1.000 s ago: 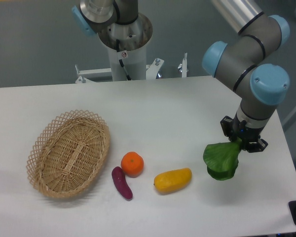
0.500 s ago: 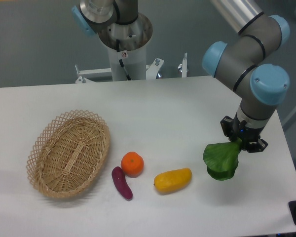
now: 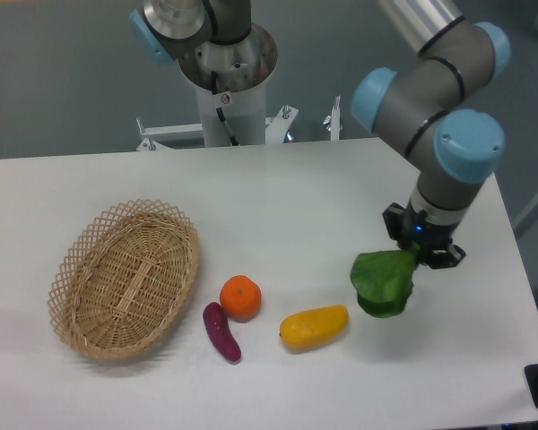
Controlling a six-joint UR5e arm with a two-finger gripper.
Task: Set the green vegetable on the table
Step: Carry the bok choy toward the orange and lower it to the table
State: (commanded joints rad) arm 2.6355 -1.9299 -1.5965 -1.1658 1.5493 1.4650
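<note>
Claw [image 3: 419, 257] first: yours sits over the right part of the table [image 3: 305, 197], black fingers pointing down, and it's clenched on the top of the green vegetable [image 3: 383, 281]. You can see the leaves hanging below the fingers, broad and dark green, with a darker underside low down; the pale stalk doesn't show from this camera. The lowest leaf hangs clear of the white surface.

Above the claw, your arm's grey wrist with its blue caps [image 3: 469, 147] rises toward the far right corner of the view.

Moving outward, the yellow fruit [image 3: 314, 327] lies just beside the vegetable, to its left and a touch nearer, flat on the tabletop and apart from the leaves. Further left comes the orange [image 3: 240, 297], and the small purple eggplant [image 3: 221, 331] lies right against its near left side, angled on the surface. Well apart at the left of the table you've got the oval wicker basket [image 3: 127, 277], lying slantwise.

At the far edge, behind the table, stands the arm's base column [image 3: 227, 76], bolted to a metal bracket.
</note>
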